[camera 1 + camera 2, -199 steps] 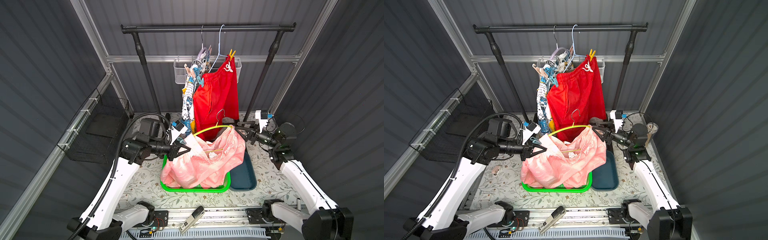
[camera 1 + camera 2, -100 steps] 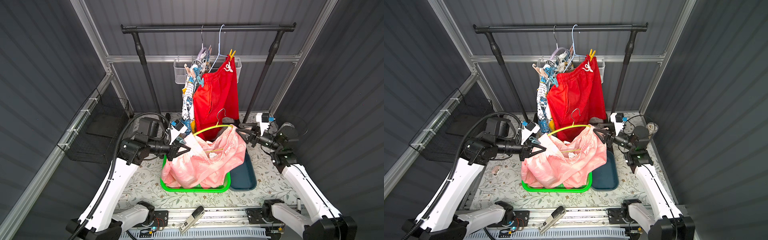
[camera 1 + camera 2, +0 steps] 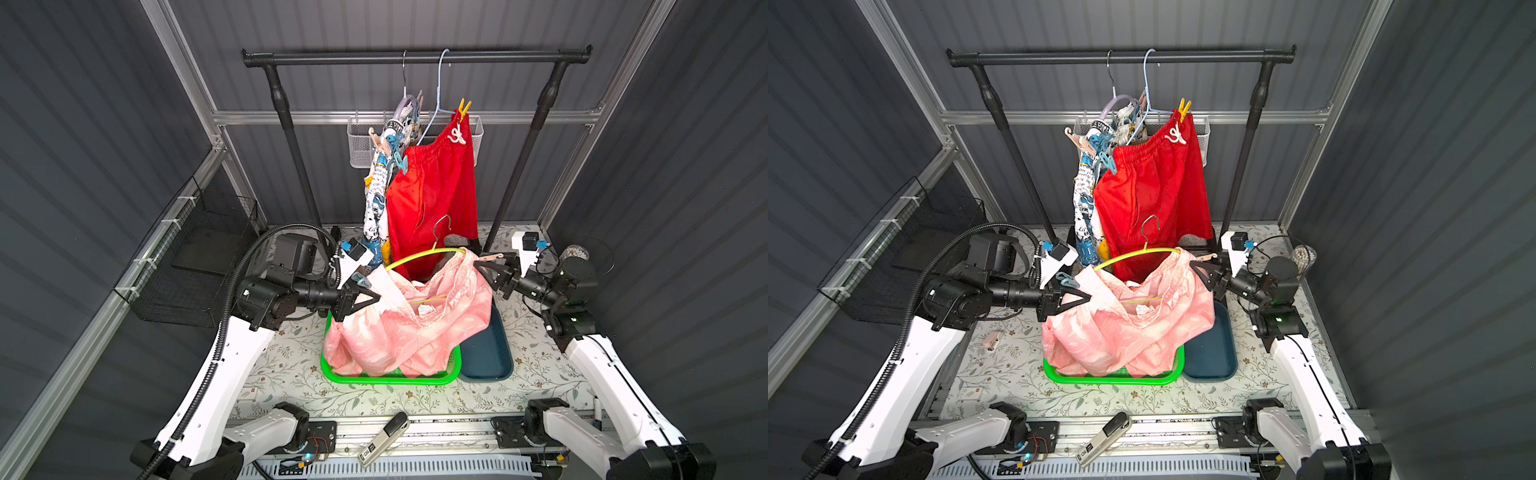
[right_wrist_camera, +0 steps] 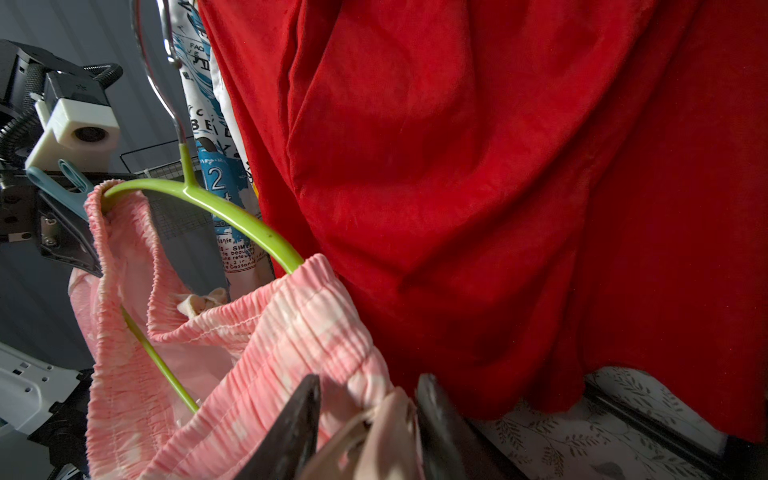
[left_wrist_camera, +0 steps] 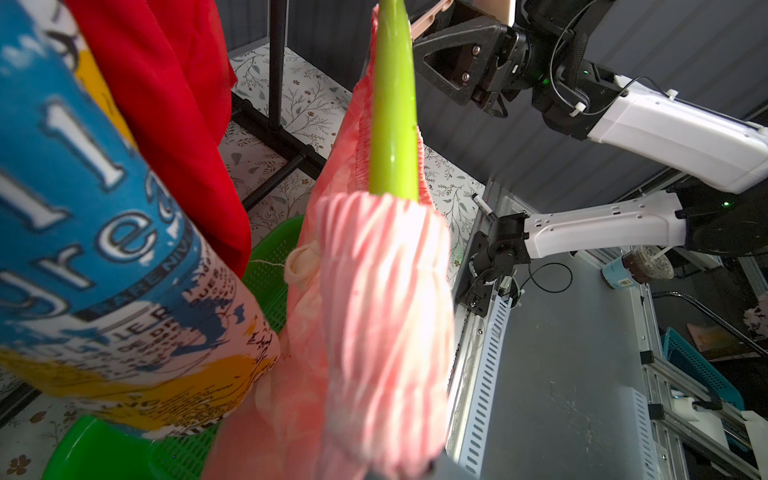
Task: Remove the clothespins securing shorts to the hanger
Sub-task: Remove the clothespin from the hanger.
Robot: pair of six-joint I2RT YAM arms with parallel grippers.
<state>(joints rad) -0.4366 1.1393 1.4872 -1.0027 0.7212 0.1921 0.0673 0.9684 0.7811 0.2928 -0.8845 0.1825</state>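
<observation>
Two risks. Right gripper (image 4: 368,376) straddles beige clothespin (image 4: 386,432), squeeze unclear; off-centre, it could pop free. Left gripper (image 3: 374,300) pinches pink shorts (image 3: 415,328); a slip could drop hanger (image 4: 232,212).

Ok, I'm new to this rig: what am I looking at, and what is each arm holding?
Two white robot arms work at a flowered table. Two pictures come from a camera pair overhead; the two close-ups come from cameras on the wrists. On the table stand a green basket and a dark blue tray. Over the basket, pink shorts sit on a green hanger. The left arm's fingers are closed on one waistband end, beside a light blue clothespin. The right arm's fingers sit either side of a beige clothespin at the other end; whether they squeeze it is unclear.
</observation>
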